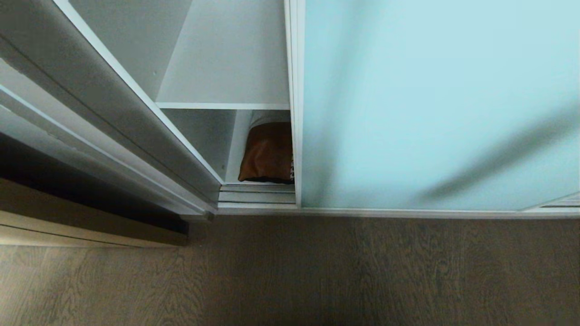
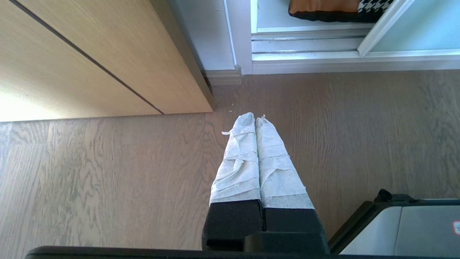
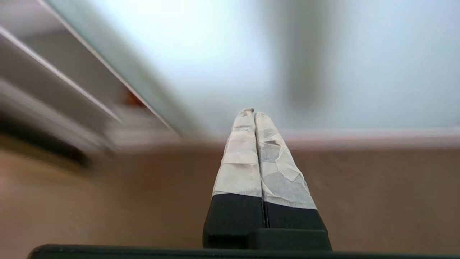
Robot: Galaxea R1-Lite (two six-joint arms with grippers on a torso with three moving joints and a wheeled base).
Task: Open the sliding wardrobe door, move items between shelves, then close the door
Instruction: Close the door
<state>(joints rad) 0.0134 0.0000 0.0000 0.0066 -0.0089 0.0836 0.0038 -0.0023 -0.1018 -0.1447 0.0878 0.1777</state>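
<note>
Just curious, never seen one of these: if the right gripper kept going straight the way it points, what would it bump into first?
Probably the sliding wardrobe door: the shut right gripper points at its frosted glass, low down; depth is unclear.

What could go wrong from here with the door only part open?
1. The gap beside the door looks narrow; an arm reaching in may scrape its frame.
2. The cushion sits partly behind the door edge, so pulling it out now could snag.
3. The right gripper, jaws shut, may slip on smooth glass.
</note>
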